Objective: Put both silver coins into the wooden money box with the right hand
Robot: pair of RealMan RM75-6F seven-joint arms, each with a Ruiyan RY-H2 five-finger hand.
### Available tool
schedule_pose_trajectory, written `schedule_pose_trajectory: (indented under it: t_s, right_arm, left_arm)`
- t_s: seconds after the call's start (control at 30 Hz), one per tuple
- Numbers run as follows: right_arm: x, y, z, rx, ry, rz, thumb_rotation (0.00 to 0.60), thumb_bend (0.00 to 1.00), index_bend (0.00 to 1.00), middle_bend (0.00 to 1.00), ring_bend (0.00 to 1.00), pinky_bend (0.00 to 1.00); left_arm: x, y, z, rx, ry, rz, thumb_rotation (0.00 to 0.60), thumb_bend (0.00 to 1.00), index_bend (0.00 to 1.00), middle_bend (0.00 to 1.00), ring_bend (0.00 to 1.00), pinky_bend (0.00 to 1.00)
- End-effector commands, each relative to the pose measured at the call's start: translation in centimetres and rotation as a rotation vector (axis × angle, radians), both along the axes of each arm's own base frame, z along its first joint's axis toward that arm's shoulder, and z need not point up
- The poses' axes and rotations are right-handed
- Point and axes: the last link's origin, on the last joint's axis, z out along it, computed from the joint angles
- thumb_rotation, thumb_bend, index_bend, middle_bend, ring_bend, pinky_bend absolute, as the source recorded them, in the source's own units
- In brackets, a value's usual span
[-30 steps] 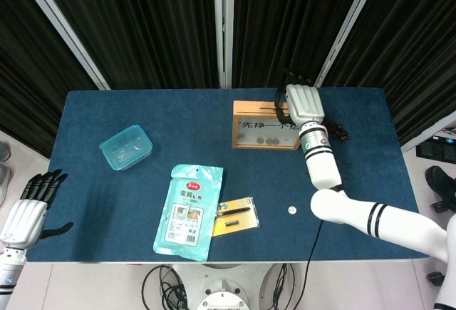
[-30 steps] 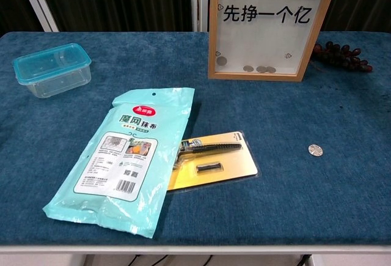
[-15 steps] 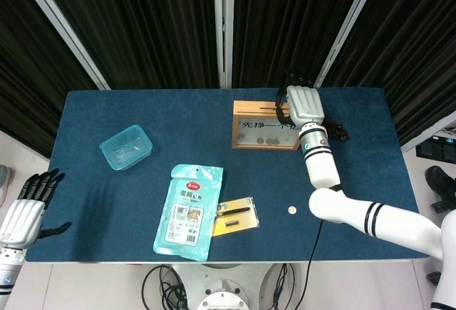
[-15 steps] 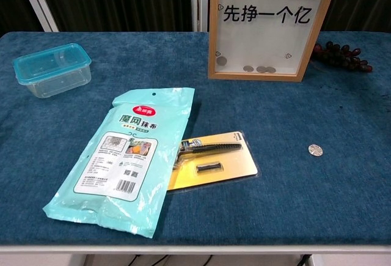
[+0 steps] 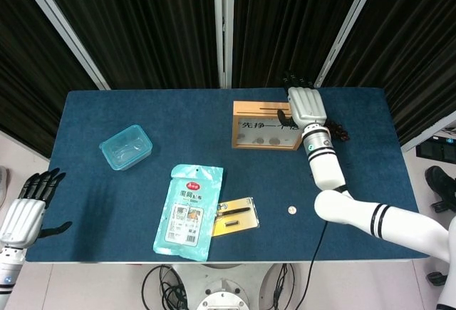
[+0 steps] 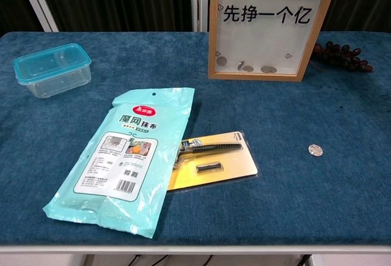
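White-shelled arms with black bands — the right hand (image 5: 305,103) and left hand (image 5: 26,214) had white backs, black fingers.

The glass-fronted wooden money box (image 6: 271,26) reads "¥ More Money", "财源滚滚" and large "先挣一个亿". The teal wipes pouch's (image 6: 126,159) fine print is too small to read reliably.

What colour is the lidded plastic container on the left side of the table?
Translucent teal-blue lid, clear body; the plastic container shows best in the chest view.

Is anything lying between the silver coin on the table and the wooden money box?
Nothing visible does. The silver coin lies alone on bare cloth, with open table up to the wooden money box; the grapes sit off to the box's side.
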Motion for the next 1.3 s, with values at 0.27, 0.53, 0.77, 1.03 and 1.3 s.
schedule_pose_trajectory:
  t_s: [0.27, 0.53, 0.77, 1.03, 1.3]
  right_arm:
    - [-0.2, 2.6, 2.9, -0.038, -0.052, 0.115, 0.6, 0.36, 0.0, 0.0, 0.0, 0.0]
    - [-2.5, 9.3, 6.1, -0.083, -0.048, 0.306, 0.6, 0.36, 0.0, 0.0, 0.0, 0.0]
    - [-8.5, 16.0, 6.4, -0.079, 0.027, 0.392, 0.6, 0.37, 0.0, 0.0, 0.0, 0.0]
    - [-15.5, 20.8, 4.3, -0.074, 0.118, 0.38, 0.6, 0.39, 0.0, 0.0, 0.0, 0.0]
    - [-20.3, 23.8, 1.2, -0.034, 0.195, 0.287, 0.6, 0.37, 0.0, 0.0, 0.0, 0.0]
  left_arm:
    - [0.3, 0.0, 0.0, 0.004, 0.003, -0.003, 0.6, 0.05, 0.0, 0.0, 0.0, 0.0]
    - [0.4, 0.0, -0.1, 0.006, 0.009, 0.001, 0.6, 0.05, 0.0, 0.0, 0.0, 0.0]
    - [0.7, 0.1, -0.1, 0.013, 0.018, -0.003, 0.6, 0.05, 0.0, 0.0, 0.0, 0.0]
    - [1.0, 0.3, -0.6, 0.014, 0.028, -0.011, 0.6, 0.05, 0.0, 0.0, 0.0, 0.0]
    - [1.2, 0.5, -0.9, 0.014, 0.038, -0.022, 0.6, 0.05, 0.0, 0.0, 0.0, 0.0]
